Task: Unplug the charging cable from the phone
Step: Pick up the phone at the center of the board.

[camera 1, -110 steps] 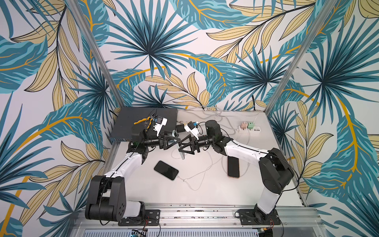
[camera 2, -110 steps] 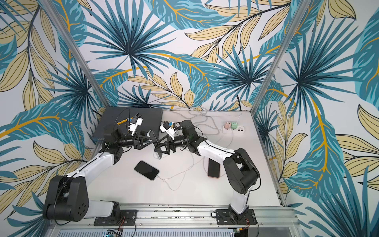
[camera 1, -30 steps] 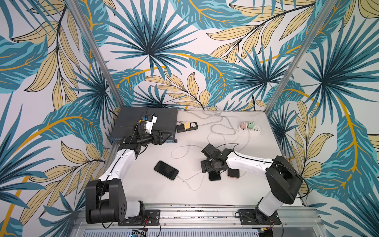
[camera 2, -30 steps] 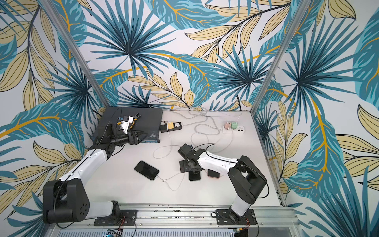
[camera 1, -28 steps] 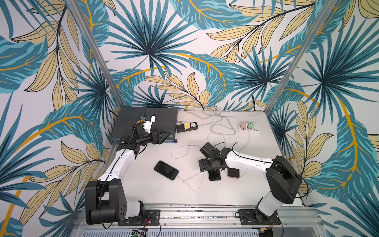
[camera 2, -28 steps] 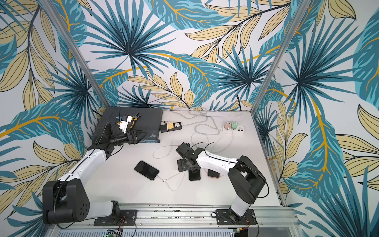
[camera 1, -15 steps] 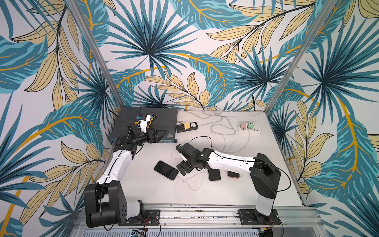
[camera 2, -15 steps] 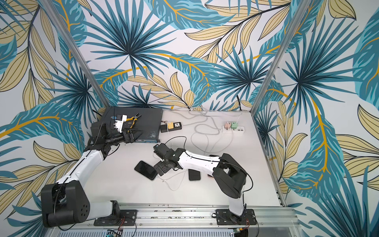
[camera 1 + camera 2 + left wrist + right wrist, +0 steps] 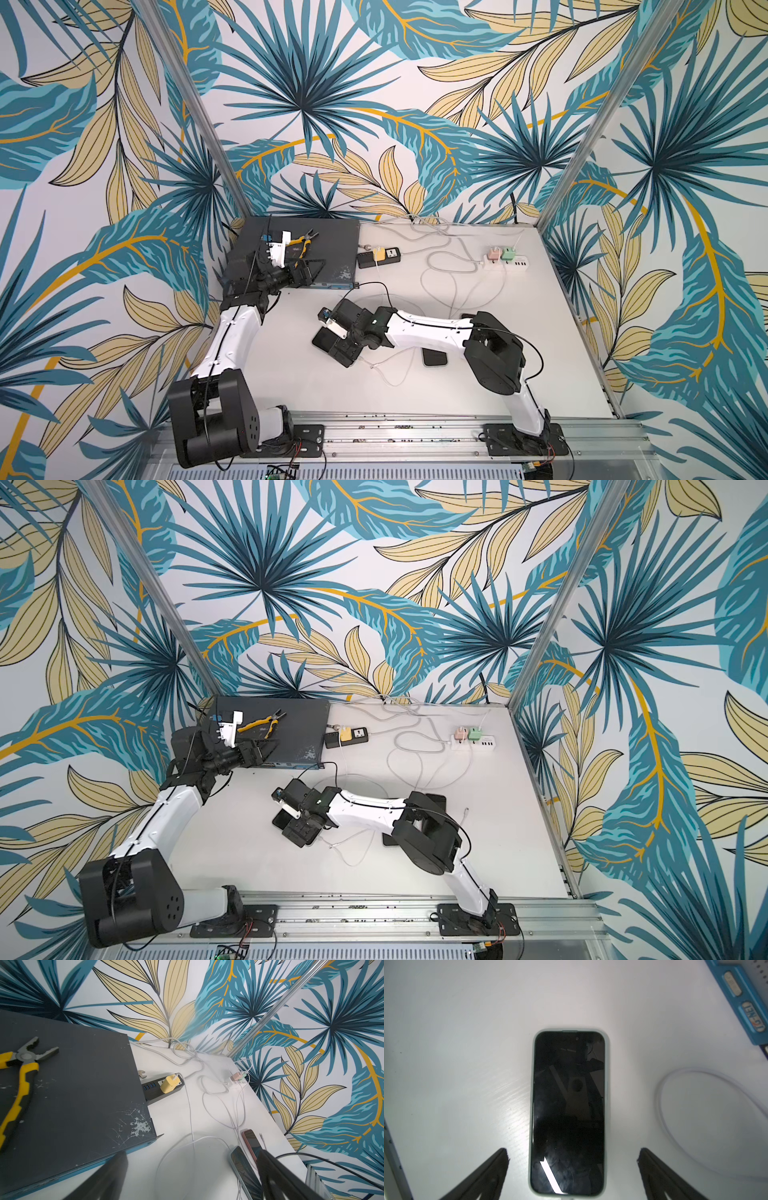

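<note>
The phone [image 9: 569, 1113], with a dark screen and a pale green case, lies flat on the white table. My right gripper [image 9: 573, 1152] hovers open above it, one finger on either side of its near end, touching nothing. A white bit of the charging cable's plug [image 9: 566, 1198] shows at the phone's end. In both top views the right gripper [image 9: 338, 347] [image 9: 297, 829] covers most of the phone [image 9: 321, 340], and the white charging cable [image 9: 395, 372] trails out to its right. My left gripper [image 9: 307, 272] [image 9: 192, 1159] is open and empty at the dark box's front edge.
A dark box [image 9: 328, 249] with yellow pliers [image 9: 303, 243] fills the back left. Behind are a black power strip [image 9: 379, 257] and a white one [image 9: 505, 261] with tangled white cables. Two more phones [image 9: 243, 1169] [image 9: 251, 1142] lie under the right arm.
My right arm has swung left from the two phones on the right to above the green-cased phone. My left arm has drawn back toward the dark box. Both grippers stayed open.
</note>
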Robot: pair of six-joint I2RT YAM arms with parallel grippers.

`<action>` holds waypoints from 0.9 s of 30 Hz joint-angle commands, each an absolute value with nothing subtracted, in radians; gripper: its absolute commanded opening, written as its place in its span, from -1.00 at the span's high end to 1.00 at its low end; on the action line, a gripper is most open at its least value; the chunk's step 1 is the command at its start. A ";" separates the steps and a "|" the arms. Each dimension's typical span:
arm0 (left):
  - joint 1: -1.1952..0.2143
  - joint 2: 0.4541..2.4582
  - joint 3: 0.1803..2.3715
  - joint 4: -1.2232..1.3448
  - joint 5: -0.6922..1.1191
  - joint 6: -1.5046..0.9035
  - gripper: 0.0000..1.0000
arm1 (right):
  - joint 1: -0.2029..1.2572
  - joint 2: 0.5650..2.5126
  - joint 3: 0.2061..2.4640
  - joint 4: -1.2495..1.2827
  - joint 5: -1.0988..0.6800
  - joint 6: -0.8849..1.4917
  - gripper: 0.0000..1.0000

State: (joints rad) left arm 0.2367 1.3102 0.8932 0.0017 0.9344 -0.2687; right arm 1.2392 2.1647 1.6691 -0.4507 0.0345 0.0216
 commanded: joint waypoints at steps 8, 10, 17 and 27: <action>0.258 1.291 0.919 -0.015 0.910 -0.251 -1.00 | 1.250 2.283 1.760 -0.528 0.013 -0.010 -0.99; 0.258 1.294 0.920 -0.014 0.912 -0.250 -1.00 | 1.252 2.298 1.774 -0.537 0.018 -0.011 -0.99; 0.258 1.298 0.919 -0.015 0.915 -0.244 -1.00 | 1.253 2.332 1.789 -0.551 0.018 -0.018 -0.98; 0.258 1.303 0.919 -0.018 0.932 -0.232 -1.00 | 1.254 2.327 1.787 -0.550 0.039 -0.015 -0.53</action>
